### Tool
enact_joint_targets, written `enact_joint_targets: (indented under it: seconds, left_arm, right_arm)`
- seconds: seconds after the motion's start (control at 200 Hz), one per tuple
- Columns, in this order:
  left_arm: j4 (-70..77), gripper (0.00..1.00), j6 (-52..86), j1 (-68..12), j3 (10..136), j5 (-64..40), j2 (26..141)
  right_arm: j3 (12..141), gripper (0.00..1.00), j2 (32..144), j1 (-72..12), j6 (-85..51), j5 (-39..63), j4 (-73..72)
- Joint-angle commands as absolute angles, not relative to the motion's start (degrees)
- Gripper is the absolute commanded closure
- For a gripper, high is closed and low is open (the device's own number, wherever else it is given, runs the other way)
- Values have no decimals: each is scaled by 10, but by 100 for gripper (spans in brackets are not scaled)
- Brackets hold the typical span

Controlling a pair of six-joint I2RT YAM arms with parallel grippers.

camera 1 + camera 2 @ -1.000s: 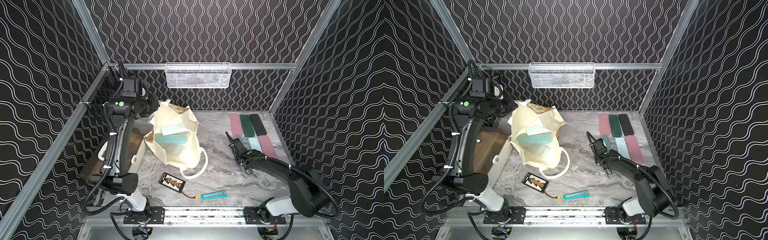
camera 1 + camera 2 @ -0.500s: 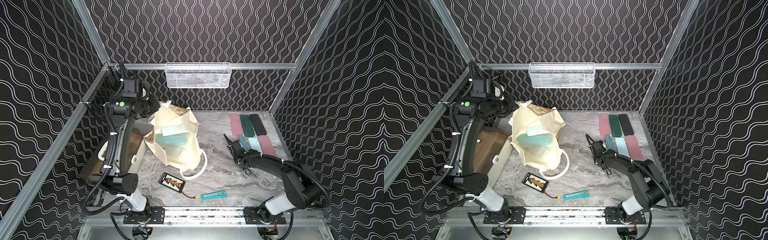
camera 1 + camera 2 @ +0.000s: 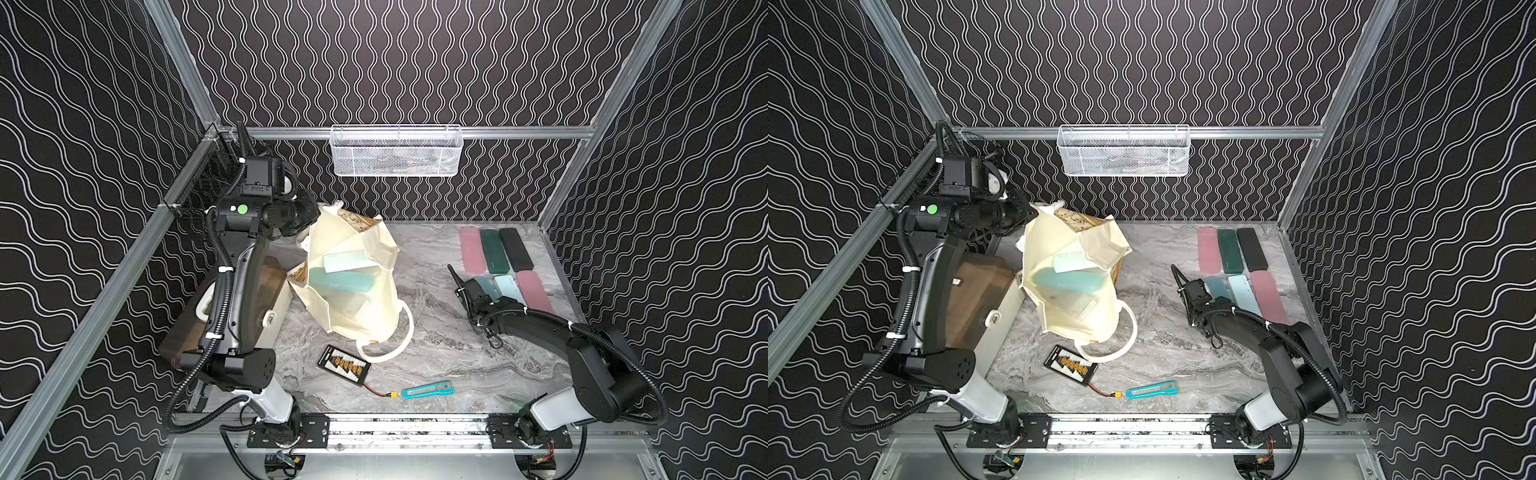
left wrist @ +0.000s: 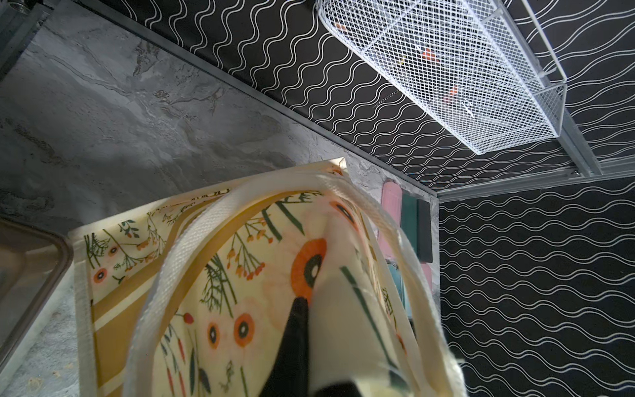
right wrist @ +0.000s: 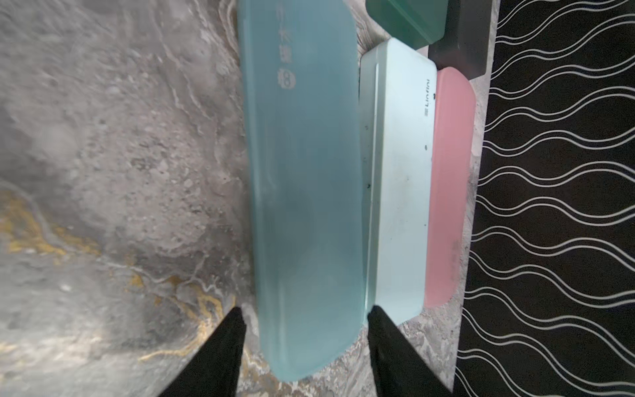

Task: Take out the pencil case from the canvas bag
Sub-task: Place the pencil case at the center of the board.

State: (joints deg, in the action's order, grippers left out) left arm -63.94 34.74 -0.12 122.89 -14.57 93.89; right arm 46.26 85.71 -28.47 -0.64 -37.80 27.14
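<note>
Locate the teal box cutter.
In both top views, the teal box cutter lies near the front edge of the table, just right of the black connector board.

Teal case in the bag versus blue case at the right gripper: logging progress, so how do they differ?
The teal case lies inside the canvas bag, partly under a paler case; the blue case lies on the table, between the right gripper's open fingers. Both are long rounded boxes.
</note>
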Motion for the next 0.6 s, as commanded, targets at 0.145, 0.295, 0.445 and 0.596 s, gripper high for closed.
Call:
enact_joint_targets:
  seconds: [0.145,0.295,0.445,0.596]
  left_arm:
    - [-530,100,324,0,1216,-246,931]
    - [-478,100,326,0,1211,-300,942]
    - [-438,100,327,0,1200,-318,947]
    - [-377,100,345,0,1165,-343,943]
  right_arm:
    - [489,32,760,-280,-64,-266,268]
    - [473,20,688,-279,-90,-190,209]
    - [521,8,684,-280,-96,-146,239]
    - [574,9,685,-285,-96,-169,283]
